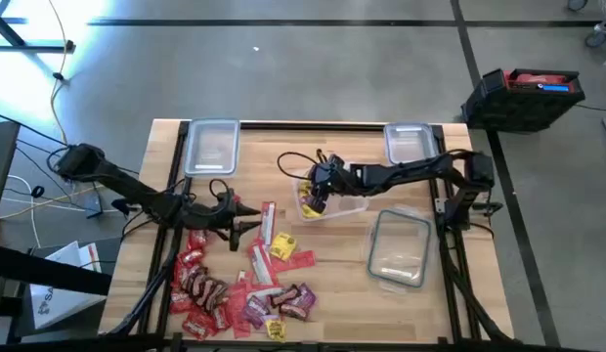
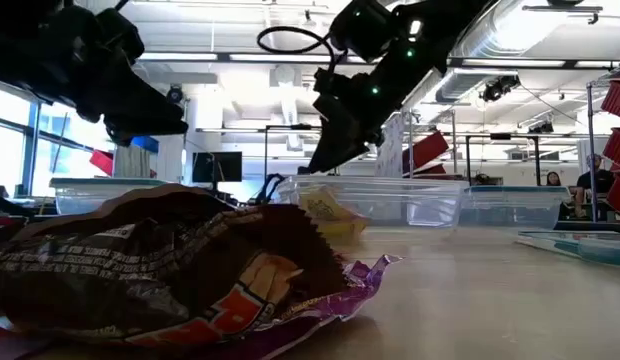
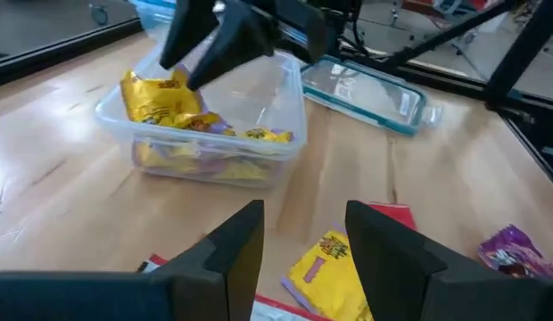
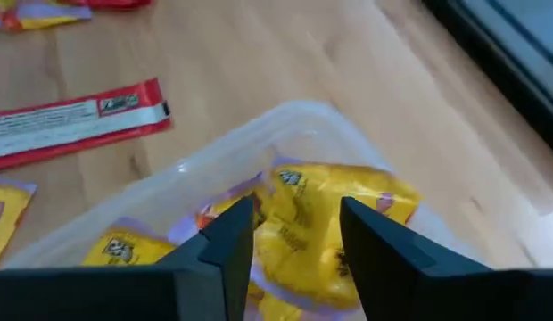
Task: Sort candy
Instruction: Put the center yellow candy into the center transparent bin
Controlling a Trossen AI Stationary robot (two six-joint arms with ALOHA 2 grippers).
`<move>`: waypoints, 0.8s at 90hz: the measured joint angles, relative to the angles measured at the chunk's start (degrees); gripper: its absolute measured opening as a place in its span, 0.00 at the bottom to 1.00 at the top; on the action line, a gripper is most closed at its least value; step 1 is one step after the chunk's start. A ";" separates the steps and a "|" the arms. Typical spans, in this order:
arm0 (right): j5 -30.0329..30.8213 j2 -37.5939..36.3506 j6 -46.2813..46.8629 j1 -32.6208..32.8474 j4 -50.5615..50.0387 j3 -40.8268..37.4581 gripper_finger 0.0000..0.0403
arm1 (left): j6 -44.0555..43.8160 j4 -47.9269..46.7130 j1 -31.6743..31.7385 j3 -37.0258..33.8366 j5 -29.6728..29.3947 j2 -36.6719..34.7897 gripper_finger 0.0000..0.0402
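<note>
A: At the near edge, what lies there?

B: The candy pile (image 1: pixel 239 288): red, brown and purple packets heaped on the table (image 1: pixel 332 313); a few red and yellow ones lie loose just beyond it.

A: And the left gripper (image 3: pixel 303 236)?

B: Low over those loose pieces, a yellow packet (image 3: pixel 328 272) right under it; fingers parted, nothing held.

A: Farther off?

B: The right gripper (image 4: pixel 290 234) hangs over the tub (image 1: pixel 330 204) at mid-table; jaws apart and empty, yellow candy (image 4: pixel 321 223) lying in the tub beneath.

A: So which step?

B: I judge a yellow drop-off on the right, a pick on the left; next the left should close on that yellow packet and carry it to the tub; empty tubs wait at the far edge and on the right.
</note>
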 joint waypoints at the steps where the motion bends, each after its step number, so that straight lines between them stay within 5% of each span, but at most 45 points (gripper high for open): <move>1: -0.07 0.00 -0.15 0.08 0.02 0.00 0.34 | 0.00 0.01 0.15 0.00 0.19 0.00 0.36; 31: -3.43 -0.31 -3.87 3.26 -0.28 1.77 0.34 | -0.04 -0.11 1.55 0.00 0.88 0.00 0.36; 72: -6.12 3.74 0.31 19.53 10.54 2.91 0.34 | 0.04 -0.07 1.55 0.04 0.68 0.02 0.36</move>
